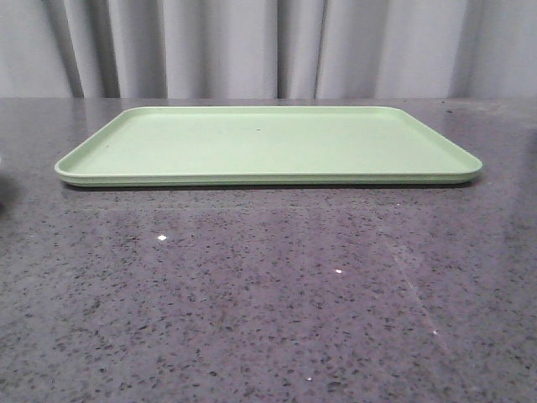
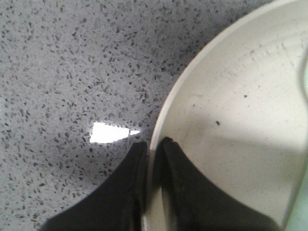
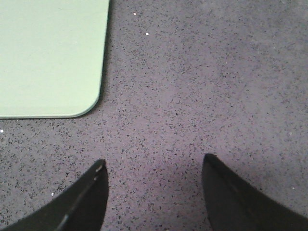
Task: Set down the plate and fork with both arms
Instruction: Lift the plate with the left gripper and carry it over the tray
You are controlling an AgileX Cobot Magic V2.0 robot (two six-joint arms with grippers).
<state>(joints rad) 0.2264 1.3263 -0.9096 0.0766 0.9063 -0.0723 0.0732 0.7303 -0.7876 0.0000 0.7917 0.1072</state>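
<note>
Front view: green tray flat on dark speckled table, across upper middle of frame, sliver of left gripper at left edge, no plate visible. Left wrist view: left gripper clamped on plate rim, one finger outside, one inside; plate fills right half of frame, sits on the table. Right wrist view: right gripper fingers wide apart over bare table, holding nothing; tray corner upper left. Fork not visible in any view
</note>
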